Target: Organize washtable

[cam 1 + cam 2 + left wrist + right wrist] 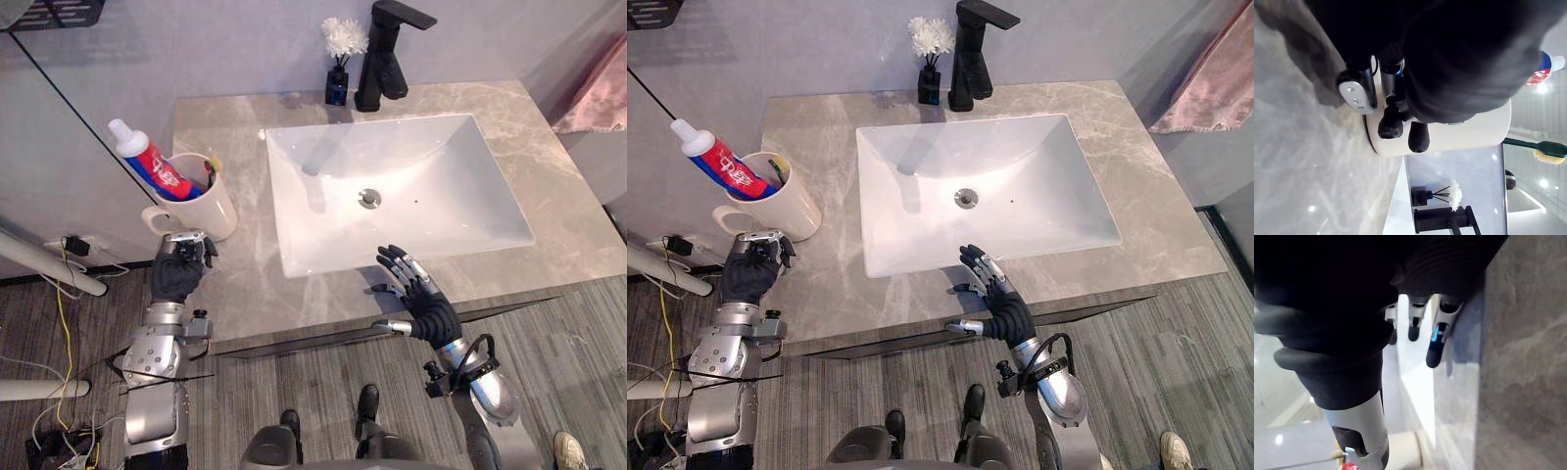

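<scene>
A cream mug (201, 201) stands on the grey marble counter (245, 289) left of the sink. It holds a red, white and blue toothpaste tube (152, 166) and a toothbrush (213, 168). My left hand (179, 266) sits just in front of the mug's base, near its handle. Its fingers are curled and I see nothing inside them. In the left wrist view the curled fingertips (1391, 125) lie right against the mug (1464, 132). My right hand (419, 292) hovers open over the counter's front edge before the sink, with its fingers (1434, 345) spread.
A white rectangular sink (392, 166) fills the middle of the counter. A black faucet (387, 59) stands behind it, with a small black bottle holding a white flower (340, 59) beside it. A pink towel (598, 98) hangs at the far right. A wall runs along the left.
</scene>
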You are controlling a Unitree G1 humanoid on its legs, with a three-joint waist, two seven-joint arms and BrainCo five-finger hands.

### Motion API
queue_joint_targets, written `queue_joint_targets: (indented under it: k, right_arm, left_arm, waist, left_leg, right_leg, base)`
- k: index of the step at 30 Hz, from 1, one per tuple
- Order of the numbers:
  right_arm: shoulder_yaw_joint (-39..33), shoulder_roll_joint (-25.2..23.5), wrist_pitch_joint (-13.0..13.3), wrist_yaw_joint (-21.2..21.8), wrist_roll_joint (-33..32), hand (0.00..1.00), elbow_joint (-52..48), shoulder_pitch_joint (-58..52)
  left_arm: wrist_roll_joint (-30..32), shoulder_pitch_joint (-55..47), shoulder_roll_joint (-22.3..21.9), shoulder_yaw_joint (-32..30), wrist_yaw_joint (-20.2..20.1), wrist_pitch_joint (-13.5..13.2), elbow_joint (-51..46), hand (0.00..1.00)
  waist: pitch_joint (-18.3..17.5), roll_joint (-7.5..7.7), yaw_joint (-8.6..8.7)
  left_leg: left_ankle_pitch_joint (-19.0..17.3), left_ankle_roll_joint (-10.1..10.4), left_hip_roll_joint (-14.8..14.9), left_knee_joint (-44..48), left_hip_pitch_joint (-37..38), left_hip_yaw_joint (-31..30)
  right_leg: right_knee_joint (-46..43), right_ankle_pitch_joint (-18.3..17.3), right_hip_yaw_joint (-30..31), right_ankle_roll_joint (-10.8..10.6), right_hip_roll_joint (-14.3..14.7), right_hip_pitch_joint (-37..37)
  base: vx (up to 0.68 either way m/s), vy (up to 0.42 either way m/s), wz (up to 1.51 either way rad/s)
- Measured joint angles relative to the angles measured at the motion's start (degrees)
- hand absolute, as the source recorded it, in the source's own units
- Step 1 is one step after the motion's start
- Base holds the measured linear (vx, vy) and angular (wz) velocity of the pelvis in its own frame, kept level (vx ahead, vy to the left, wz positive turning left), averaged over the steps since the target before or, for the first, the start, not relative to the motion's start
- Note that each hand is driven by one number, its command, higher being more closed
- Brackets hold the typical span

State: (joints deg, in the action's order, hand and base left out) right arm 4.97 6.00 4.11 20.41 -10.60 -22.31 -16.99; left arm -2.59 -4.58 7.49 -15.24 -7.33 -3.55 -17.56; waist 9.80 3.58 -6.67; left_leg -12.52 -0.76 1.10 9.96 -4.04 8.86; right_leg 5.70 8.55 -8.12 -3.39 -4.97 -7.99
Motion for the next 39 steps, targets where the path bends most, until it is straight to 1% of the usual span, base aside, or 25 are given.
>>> queue_joint_targets:
  k: [4, 8, 10, 12, 13, 16, 23, 24, 29, 32, 33, 36, 39]
  right_arm:
    - [0.0, 0.0, 0.0, 0.0, 0.0, 0.0, -0.1, 0.0]
    - [0.0, 0.0, 0.0, 0.0, 0.0, 0.0, -0.1, 0.0]
    - [0.1, 0.0, 0.0, 0.0, 0.0, 0.0, -0.1, 0.2]
    - [0.1, 0.1, 0.0, 0.0, 0.0, 0.0, -0.1, 0.3]
    - [0.1, 0.1, 0.0, 0.0, 0.0, 0.0, -0.1, 0.4]
    - [0.1, 0.1, 0.0, -0.1, 0.0, 0.0, 0.0, 0.6]
    - [0.1, 0.1, 0.1, -0.2, 0.0, 0.0, -0.1, 0.7]
    - [0.1, 0.2, 0.4, -0.2, 0.0, 0.0, -0.4, 0.7]
    - [0.1, 0.9, 0.7, -0.2, 0.0, 0.0, -0.6, 0.8]
    - [0.1, 1.3, 1.0, -0.2, 0.0, 0.0, -0.7, 0.8]
    - [0.1, 1.3, 1.0, -0.2, 0.0, 0.0, -1.1, 0.8]
    - [0.3, 1.3, 1.3, -0.1, 0.0, 0.0, -1.5, 0.8]
    - [0.4, 1.3, 1.3, -0.1, 0.0, 0.0, -1.5, 0.8]
  left_arm:
    - [0.0, 1.3, 0.2, 0.1, 0.1, 0.0, 0.3, 1.0]
    - [-0.1, 3.6, 2.5, 1.6, 0.9, 0.0, 2.1, 1.0]
    - [-0.1, 4.4, 2.5, 1.6, 1.4, 0.1, 2.8, 1.0]
    - [-0.1, 4.8, 2.5, 1.6, 1.4, 0.1, 3.1, 1.0]
    - [-0.1, 5.1, 2.6, 1.7, 1.4, 0.1, 3.5, 1.0]
    - [-0.1, 6.2, 3.6, 1.7, 1.4, 0.2, 4.8, 1.0]
    - [-0.1, 10.5, 6.4, 1.9, 1.7, 0.5, 9.3, 1.0]
    - [-0.1, 10.9, 7.1, 1.9, 1.9, 0.5, 9.3, 1.0]
    - [-0.1, 13.0, 7.6, 1.9, 2.5, 0.5, 11.6, 1.0]
    - [-0.1, 14.8, 9.2, 2.0, 2.7, 0.5, 13.4, 1.0]
    - [-0.1, 15.6, 10.0, 2.0, 2.8, 0.5, 13.7, 1.0]
    - [-0.1, 16.4, 10.5, 2.0, 3.1, 0.5, 13.7, 1.0]
    - [-0.1, 17.7, 10.9, 2.0, 3.8, 0.4, 15.2, 1.0]
  waist:
    - [0.0, 0.0, 0.0]
    - [0.0, 0.01, 0.12]
    - [0.0, 0.01, 0.18]
    - [0.0, 0.01, 0.4]
    - [0.0, 0.01, 0.88]
    - [0.0, 0.01, 1.14]
    - [0.0, 0.01, 1.22]
    - [0.1, 0.02, 1.27]
    - [0.4, 0.08, 1.33]
    - [0.8, 0.17, 1.35]
    - [1.3, 0.26, 1.39]
    - [1.5, 0.32, 1.32]
    - [1.6, 0.32, 1.33]
  left_leg:
    - [0.0, 0.0, 0.0, 0.0, -0.1, 0.0]
    - [0.0, 0.0, 0.0, 0.0, -0.2, 0.1]
    - [0.0, 0.0, 0.0, 0.0, -0.3, 0.2]
    - [0.0, 0.0, 0.0, 0.0, -0.3, 0.3]
    - [0.0, 0.0, 0.0, 0.0, -0.3, 0.4]
    - [0.0, 0.0, 0.0, 0.0, -0.3, 0.5]
    - [0.0, 0.0, 0.1, 0.1, -0.7, 0.7]
    - [0.0, 0.0, 0.1, 0.3, -1.3, 0.8]
    - [0.0, 0.0, 0.1, 0.4, -1.3, 0.8]
    - [0.0, 0.0, 0.1, 0.4, -1.4, 0.9]
    - [0.0, 0.0, 0.2, 0.5, -1.4, 1.0]
    - [0.0, 0.0, 0.5, 0.7, -1.9, 1.4]
    - [0.0, 0.0, 0.6, 0.7, -1.9, 1.4]
  right_leg:
    - [0.0, 0.0, 0.0, 0.0, 0.0, -0.1]
    - [0.0, 0.0, 0.1, 0.0, 0.0, -0.3]
    - [0.0, 0.1, 0.2, 0.1, 0.0, -0.4]
    - [0.0, 0.1, 0.3, 0.1, 0.0, -0.4]
    - [0.0, 0.1, 0.3, 0.1, 0.0, -0.4]
    - [0.0, 0.2, 0.3, 0.2, 0.0, -0.5]
    - [0.0, 0.4, 0.5, 0.3, 0.1, -1.0]
    - [0.0, 0.6, 0.5, 0.3, 0.1, -1.5]
    - [0.0, 0.7, 0.6, 0.3, 0.1, -1.5]
    - [0.0, 0.7, 0.6, 0.3, 0.1, -1.5]
    - [0.0, 0.8, 0.7, 0.4, 0.2, -1.6]
    - [0.0, 1.4, 0.6, 1.2, 0.5, -2.2]
    - [0.0, 1.5, 0.6, 1.1, 0.7, -2.3]
  base:
    - [0.0, 0.0, 0.0]
    - [0.0, 0.0, 0.0]
    - [0.0, 0.0, 0.0]
    - [0.0, 0.0, 0.0]
    - [0.0, 0.0, 0.0]
    - [0.0, 0.0, 0.0]
    - [0.0, -0.001, -0.01]
    - [0.0, 0.0, 0.0]
    - [0.0, 0.0, 0.0]
    - [0.0, 0.0, 0.0]
    - [0.0, 0.0, 0.0]
    - [-0.01, -0.016, -0.07]
    - [0.0, -0.006, -0.02]
